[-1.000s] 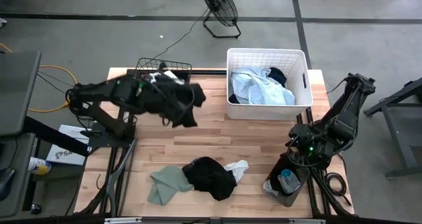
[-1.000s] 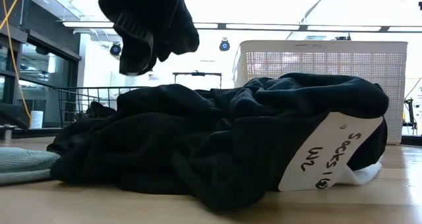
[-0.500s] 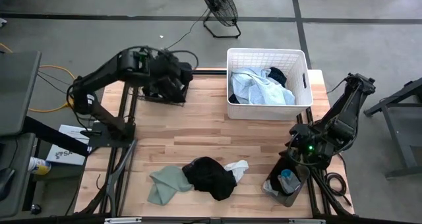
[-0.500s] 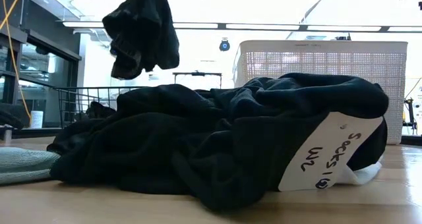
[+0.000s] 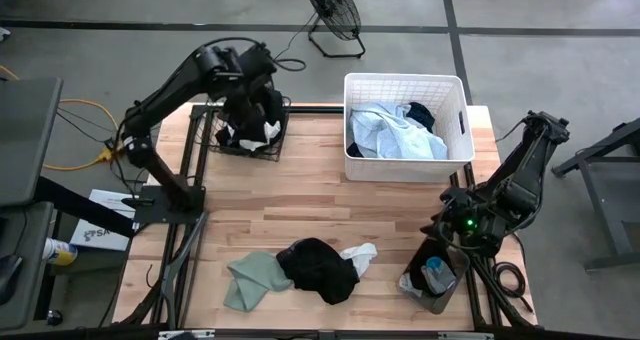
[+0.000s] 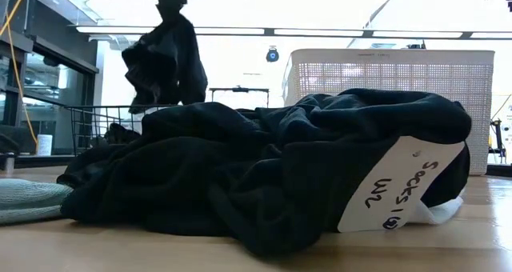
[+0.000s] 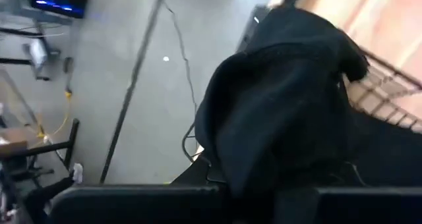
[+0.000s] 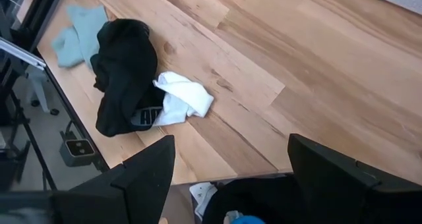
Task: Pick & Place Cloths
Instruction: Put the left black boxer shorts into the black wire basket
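A white perforated plastic laundry basket (image 5: 460,120) stood at the far right of the pale wooden slatted table (image 5: 330,205). A black wire basket (image 5: 225,140) sat at the far left. Beyond the table, a black floor fan (image 5: 335,15) stood on grey concrete.

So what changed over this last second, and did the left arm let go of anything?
The left gripper carried the black garment from over the table's middle to above the black wire basket; it is not released, still hanging from the gripper. The right gripper, the white basket and the pile of cloths stayed put.
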